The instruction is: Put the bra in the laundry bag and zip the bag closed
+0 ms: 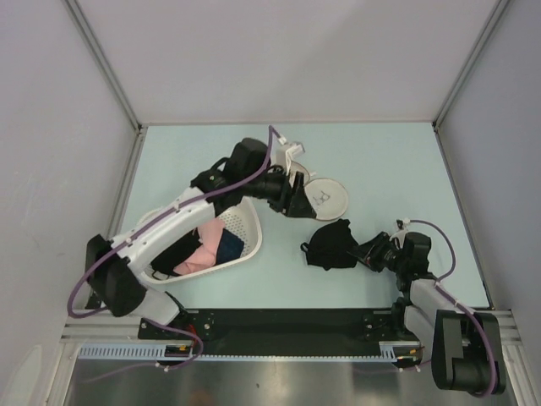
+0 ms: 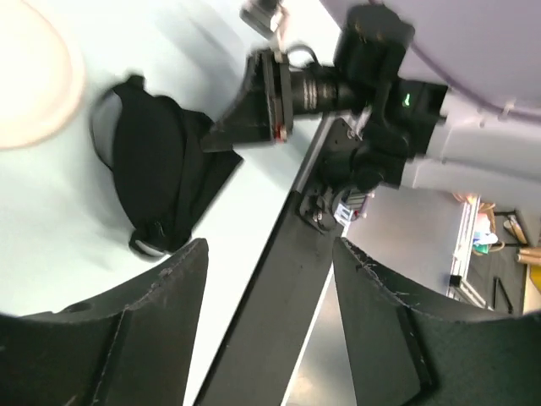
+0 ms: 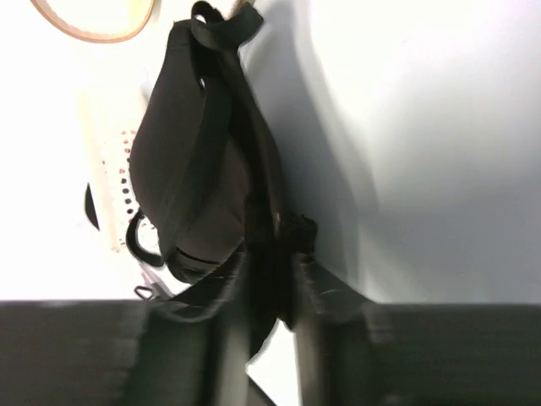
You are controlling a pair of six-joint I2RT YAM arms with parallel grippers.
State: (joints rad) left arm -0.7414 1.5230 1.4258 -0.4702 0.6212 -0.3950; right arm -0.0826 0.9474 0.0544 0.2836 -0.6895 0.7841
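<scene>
The black bra [image 1: 331,245] lies bunched on the table right of centre, also seen in the left wrist view as the bra [image 2: 156,169] and in the right wrist view as the bra [image 3: 199,161]. My right gripper [image 1: 362,252] is at its right edge, and the right gripper [image 3: 270,266] pinches a fold of black fabric between its fingers. The round cream laundry bag [image 1: 326,196] lies flat behind the bra, its rim showing as the laundry bag [image 3: 93,17]. My left gripper [image 1: 296,200] hovers at the bag's left side. The left gripper [image 2: 269,254] is open and holds nothing.
A white perforated basket [image 1: 245,235] with pink and dark clothes sits at the left under the left arm. A black rail [image 1: 287,321] runs along the near edge. Grey walls [image 1: 287,59] enclose the table on three sides.
</scene>
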